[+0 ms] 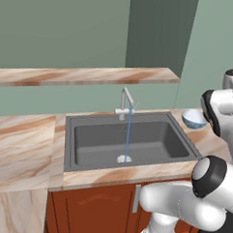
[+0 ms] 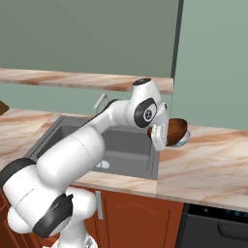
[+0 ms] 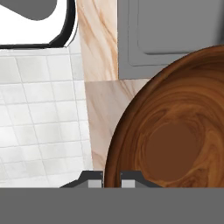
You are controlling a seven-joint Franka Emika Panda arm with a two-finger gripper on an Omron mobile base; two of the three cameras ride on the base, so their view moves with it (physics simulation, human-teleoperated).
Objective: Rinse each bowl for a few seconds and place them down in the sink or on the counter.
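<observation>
My gripper (image 3: 113, 180) is shut on the rim of a brown wooden bowl (image 3: 175, 144), whose inside faces the hand camera. In the right base view the gripper (image 2: 161, 134) holds this bowl (image 2: 176, 128) tilted just above the counter (image 2: 208, 164), right of the sink (image 2: 131, 147). A pale blue-grey bowl (image 1: 194, 117) stands on the counter (image 1: 20, 142) by the sink's right rear corner, and only its edge (image 2: 184, 141) peeks out below the brown bowl. The sink (image 1: 88, 141) is dark grey. A thin stream of water (image 1: 128, 133) runs from the silver faucet (image 1: 125, 102) to the drain.
A narrow marble shelf (image 1: 86, 75) hangs on the wall above the faucet. Reddish-brown cabinet fronts (image 1: 94, 209) lie below the counter, with a dark appliance front (image 2: 213, 227) to the right. Pale tiled floor (image 3: 39, 109) lies beyond the counter edge (image 3: 98, 52).
</observation>
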